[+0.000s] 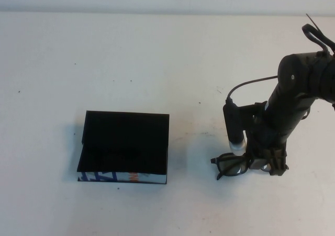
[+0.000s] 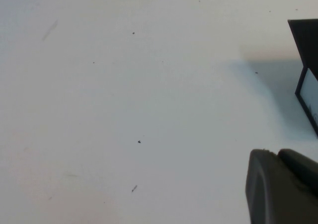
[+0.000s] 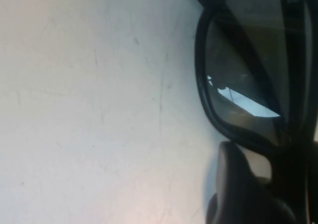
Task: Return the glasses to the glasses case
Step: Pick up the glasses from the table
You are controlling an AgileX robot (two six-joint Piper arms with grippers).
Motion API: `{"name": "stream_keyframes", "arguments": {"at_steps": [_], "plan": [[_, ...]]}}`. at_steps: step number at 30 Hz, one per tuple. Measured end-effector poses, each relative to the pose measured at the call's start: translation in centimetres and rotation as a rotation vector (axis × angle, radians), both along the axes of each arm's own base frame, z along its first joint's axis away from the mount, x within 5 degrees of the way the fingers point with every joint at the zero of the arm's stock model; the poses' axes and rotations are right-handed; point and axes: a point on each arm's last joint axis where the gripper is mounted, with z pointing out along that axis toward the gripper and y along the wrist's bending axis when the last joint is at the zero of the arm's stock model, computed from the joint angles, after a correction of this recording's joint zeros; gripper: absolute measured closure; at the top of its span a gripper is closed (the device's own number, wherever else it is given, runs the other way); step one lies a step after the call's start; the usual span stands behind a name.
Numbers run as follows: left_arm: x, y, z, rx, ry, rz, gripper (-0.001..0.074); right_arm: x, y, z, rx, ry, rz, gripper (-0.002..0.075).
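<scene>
The glasses case [image 1: 125, 147] lies at the table's left centre, a flat black box with its blue, white and orange printed edge [image 1: 121, 177] facing the front. One corner of it shows in the left wrist view [image 2: 305, 45]. The black glasses [image 1: 233, 165] are at the right front, low over or on the table. My right gripper [image 1: 265, 165] points down and is closing on the glasses at the frame's right part. In the right wrist view, one lens and its rim [image 3: 203, 85] show at the upper right beside a dark finger [image 3: 238, 184]. My left gripper [image 2: 278, 152] is shut and empty, left of the case.
The white tabletop [image 1: 157, 63] carries only small dark specks. A wide bare stretch [image 1: 196, 157] separates the case from the glasses. The right arm's camera and cable [image 1: 234, 126] hang just above the glasses.
</scene>
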Motion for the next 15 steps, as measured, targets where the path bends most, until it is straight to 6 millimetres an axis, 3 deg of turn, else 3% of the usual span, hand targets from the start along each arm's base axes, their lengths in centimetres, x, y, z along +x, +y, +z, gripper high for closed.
{"name": "stream_keyframes", "arguments": {"at_steps": [15], "plan": [[0.0,0.0,0.0,0.0,0.0,0.0,0.0738,-0.43,-0.13,-0.03,-0.015,0.046,0.009,0.0632]]}}
